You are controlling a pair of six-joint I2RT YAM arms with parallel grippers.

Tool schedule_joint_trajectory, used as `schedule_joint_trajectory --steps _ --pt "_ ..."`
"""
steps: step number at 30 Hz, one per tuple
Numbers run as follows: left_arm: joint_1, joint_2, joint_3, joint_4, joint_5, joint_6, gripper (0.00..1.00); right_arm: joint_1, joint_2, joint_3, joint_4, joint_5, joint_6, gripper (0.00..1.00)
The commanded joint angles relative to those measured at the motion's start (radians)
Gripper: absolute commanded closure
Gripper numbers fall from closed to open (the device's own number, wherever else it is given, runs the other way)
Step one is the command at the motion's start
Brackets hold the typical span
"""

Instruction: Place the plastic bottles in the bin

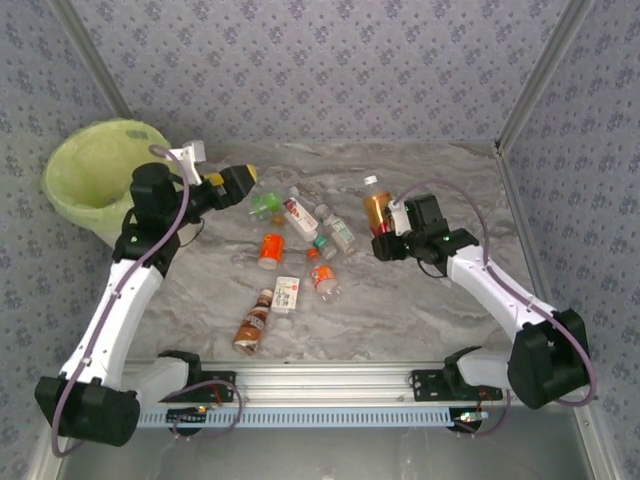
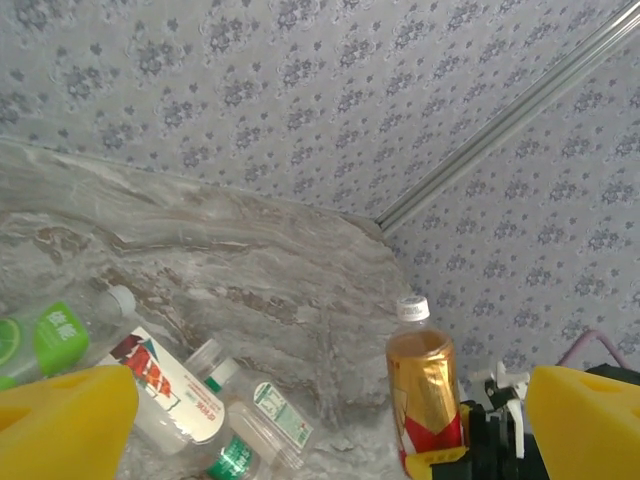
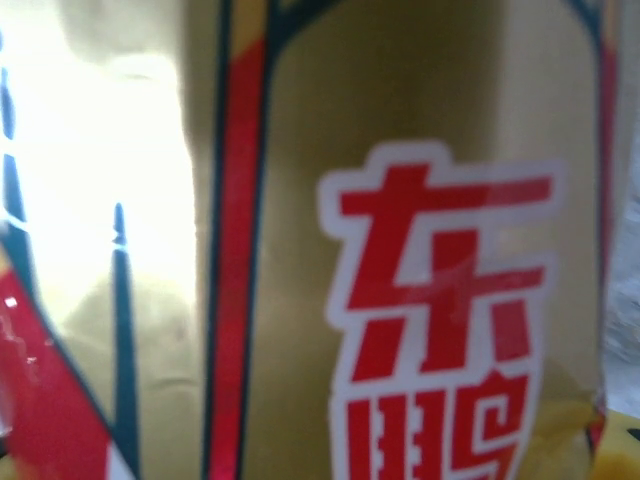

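Since both arms are bolted at the near edge of the table (image 1: 430, 310), the closest of the plastic bottles are a brown-labelled bottle (image 1: 252, 328) lying on its side and a white-labelled bottle (image 1: 286, 294) just beyond it. An orange-labelled bottle (image 1: 325, 279) lies to their right and a second orange bottle (image 1: 271, 249) a little farther up. All rest flat on the marble, untouched and well apart from either claw. Past them a loose cluster lies tumbled together: a red-and-white bottle (image 1: 300, 215), a green-and-white bottle (image 1: 338, 233) and a green-labelled bottle (image 1: 265, 206). To the right of that cluster, the right gripper (image 1: 383, 234) is clenched low around a gold-labelled bottle (image 1: 376, 208), which stands upright with its white cap on top. The label crowds the right wrist view, so the hold looks snug. Gripping near the base probably keeps the bottle vertical for the carry, though a low hold could let it tip. Farther left, the left gripper (image 1: 238, 182) hangs above the table beside the cluster. Its yellow pads (image 2: 60, 420) are spread wide with nothing between them, so it looks free to take another bottle. Farthest off, at the far left corner, the bin (image 1: 62, 150) stands with its yellow-green liner open. It is well away from the held bottle, which looks an awkward reach for the right arm.
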Motion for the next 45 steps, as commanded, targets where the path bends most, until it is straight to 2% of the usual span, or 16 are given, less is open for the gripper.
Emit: schedule_joint_trajectory --steps 1,7,11,14,20,23,26,32,37,40,43,45 --pt "-0.031 0.044 -0.005 0.122 0.025 -0.072 0.01 0.05 -0.017 -0.01 0.126 -0.069 0.07 0.53" --pt "-0.132 0.151 0.055 0.175 0.092 -0.088 0.0 0.122 0.023 0.028 0.238 -0.145 0.081 0.53" --pt "-0.203 0.218 0.122 0.151 0.077 -0.054 0.0 0.168 0.072 0.085 0.251 -0.179 0.061 0.52" --pt "-0.244 0.26 0.182 0.107 0.044 -0.011 0.01 0.205 0.111 0.125 0.255 -0.183 0.044 0.51" --pt "-0.276 0.337 0.301 -0.078 -0.13 0.028 0.09 0.244 0.138 0.148 0.319 -0.179 0.05 0.51" --pt "-0.277 0.368 0.333 -0.114 -0.134 0.036 0.15 0.252 0.141 0.153 0.337 -0.183 0.049 0.51" --pt "-0.28 0.396 0.363 -0.129 -0.097 0.05 0.23 0.262 0.148 0.169 0.322 -0.189 0.039 0.51" --pt "-0.295 0.434 0.412 -0.197 -0.095 0.085 0.41 0.275 0.152 0.182 0.313 -0.195 0.037 0.5" --pt "-0.303 0.448 0.415 -0.206 -0.095 0.092 0.69 0.286 0.164 0.197 0.305 -0.194 0.028 0.49" --pt "-0.302 0.455 0.424 -0.223 -0.097 0.096 0.79 0.286 0.167 0.201 0.302 -0.202 0.025 0.48" --pt "-0.304 0.463 0.436 -0.238 -0.103 0.097 0.99 0.286 0.171 0.208 0.287 -0.223 0.014 0.44" --pt "-0.303 0.463 0.437 -0.239 -0.107 0.096 1.0 0.288 0.174 0.216 0.27 -0.229 0.008 0.38"
